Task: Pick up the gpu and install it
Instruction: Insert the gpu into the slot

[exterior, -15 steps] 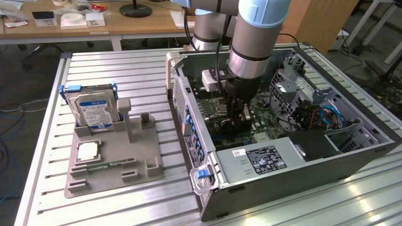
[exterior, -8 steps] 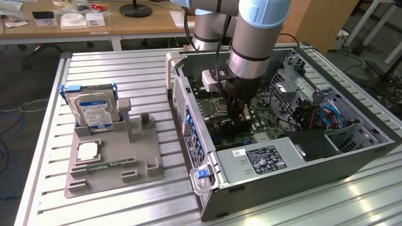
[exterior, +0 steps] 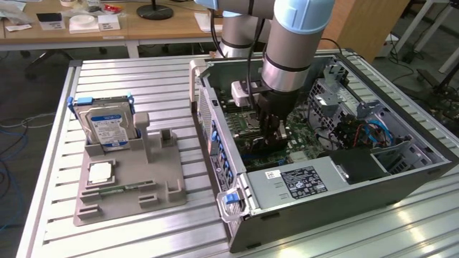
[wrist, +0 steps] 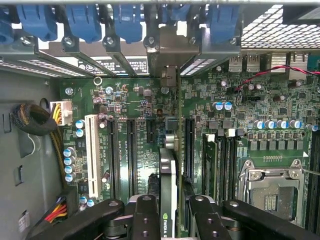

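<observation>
GPU (wrist: 168, 195) held edge-on between the black fingers (wrist: 145, 220) of the gripper (wrist: 170, 220), standing upright over the green motherboard (wrist: 130, 130) inside the open PC case (exterior: 344, 183); its silver end bracket points toward the blue slot latches (wrist: 80, 22) at the case's rear wall. In the wrist view it sits in line with one of the long black expansion slots (wrist: 189, 145) — whether it is seated there I cannot tell.

Surface: slatted aluminium table (exterior: 129, 80). Case lies on its side at 3 o'clock of the exterior view; grey fixture tray (exterior: 129, 183) at 9 o'clock, with a hard drive (exterior: 107, 126) standing in it and a narrow RAM stick (exterior: 118, 189) lying flat. Wooden desks (exterior: 143, 29) with clutter at 12 o'clock; cables on the floor at 9.

Pincer: partly closed, clamped on the card's two faces.

Writing: green logo mark on the card's edge by the fingers; white-on-black label (exterior: 305, 181) on the power supply, unreadable — drive label blue-white, text too small.
</observation>
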Available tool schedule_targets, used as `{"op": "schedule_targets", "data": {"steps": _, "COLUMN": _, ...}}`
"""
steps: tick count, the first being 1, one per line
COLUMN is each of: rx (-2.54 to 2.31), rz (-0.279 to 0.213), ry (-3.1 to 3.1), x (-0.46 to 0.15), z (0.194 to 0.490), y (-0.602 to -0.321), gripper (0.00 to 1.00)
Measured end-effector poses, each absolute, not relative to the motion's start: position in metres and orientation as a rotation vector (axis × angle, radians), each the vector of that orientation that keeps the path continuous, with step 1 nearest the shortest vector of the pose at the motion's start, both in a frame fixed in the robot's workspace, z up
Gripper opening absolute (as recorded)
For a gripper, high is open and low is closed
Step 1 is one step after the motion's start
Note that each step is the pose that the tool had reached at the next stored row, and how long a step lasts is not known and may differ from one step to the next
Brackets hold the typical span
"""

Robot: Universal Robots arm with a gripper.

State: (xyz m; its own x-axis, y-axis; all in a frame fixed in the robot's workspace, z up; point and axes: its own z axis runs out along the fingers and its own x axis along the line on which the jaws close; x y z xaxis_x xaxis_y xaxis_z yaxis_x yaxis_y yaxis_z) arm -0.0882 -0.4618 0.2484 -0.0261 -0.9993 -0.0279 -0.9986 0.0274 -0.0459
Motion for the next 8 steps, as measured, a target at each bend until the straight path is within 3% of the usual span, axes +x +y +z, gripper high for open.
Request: {"op": "schedule_targets", "data": {"steps": 8, "rx": -2.155, "rz": -0.021, "ry": 2.213, "x": -0.0886, "z": 0.2479, "y": -0.4619, "gripper": 0.28}}
